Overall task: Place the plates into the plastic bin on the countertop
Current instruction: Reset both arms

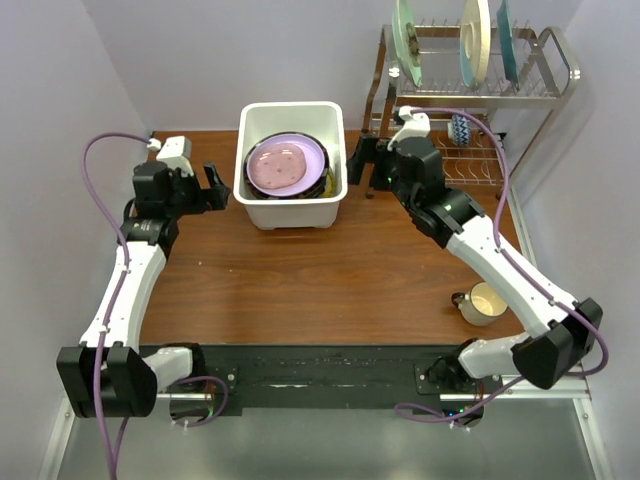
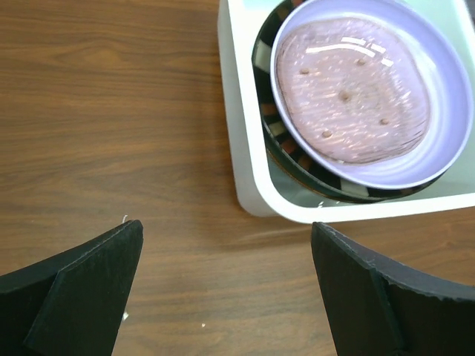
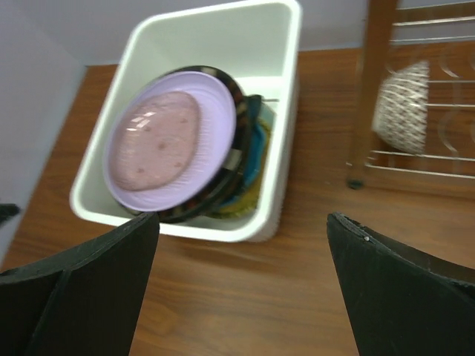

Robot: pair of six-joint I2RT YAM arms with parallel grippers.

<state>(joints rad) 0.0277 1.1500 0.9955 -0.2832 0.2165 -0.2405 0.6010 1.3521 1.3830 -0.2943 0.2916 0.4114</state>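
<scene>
Lying on top of a stack inside the bin [image 1: 291, 213], a lilac plate [image 1: 285, 166] faced upward. A striped plate [image 2: 276, 141] sat under it, and blue and yellow rims showed lower down. The stack sat tilted, toward the end of the bin nearer the arms, and the bin's long axis ran away from them. The bin stood on the countertop [image 1: 320, 270], between the two grippers.

From the right gripper [image 1: 356, 162], the bin lay ahead and to the left, just beside the fingertips. Its jaws stood wide apart, holding nothing. From the left gripper [image 1: 218, 186], the bin lay ahead and to the right, also just beside. Those jaws were likewise spread and empty. Neither arm looked clearly nearer.

Plates still showed outside the bin, so the job was not clearly close to done. Ahead and to the right of the right gripper stood a wire rack [image 1: 520, 95] holding large upright plates and a bowl [image 1: 460, 127]. A mug [image 1: 482, 303] sat beside that arm.
</scene>
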